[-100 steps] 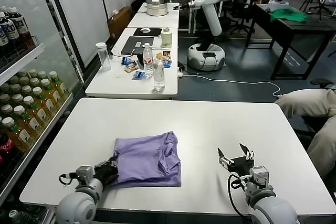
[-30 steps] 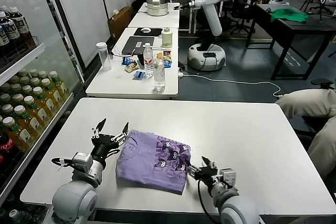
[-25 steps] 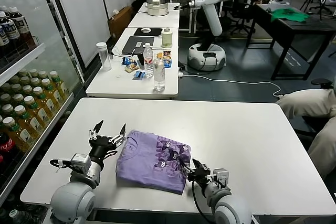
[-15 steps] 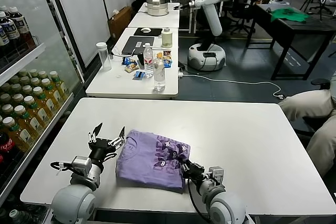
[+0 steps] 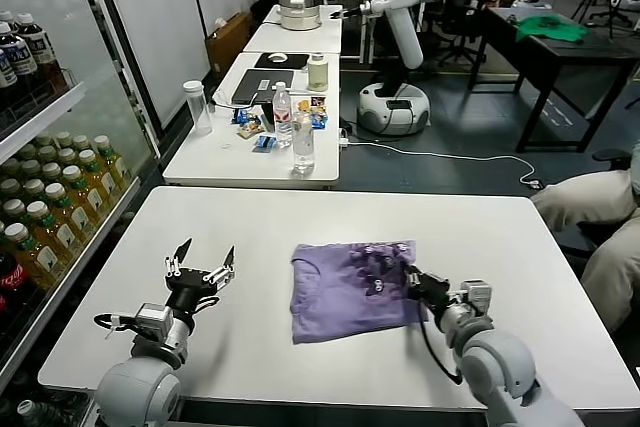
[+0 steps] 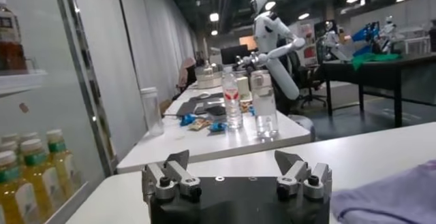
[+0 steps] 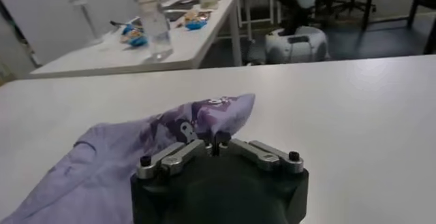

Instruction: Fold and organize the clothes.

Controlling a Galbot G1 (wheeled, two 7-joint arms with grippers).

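Head view: right gripper [image 5: 412, 278] is clamped on the right edge of the lavender T-shirt [image 5: 350, 289], folded mid-counter [image 5: 480, 232], likely to drag it into place. Left gripper [image 5: 200, 273] sits wide open, empty, well left, clear of the cloth.

T-shirt [image 6: 392, 198] cut off by the left wrist view's edge; its printed marks unreadable

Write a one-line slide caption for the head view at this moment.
Right tool shut on the folded lavender T-shirt at its right edge on the white table; left tool open, apart.
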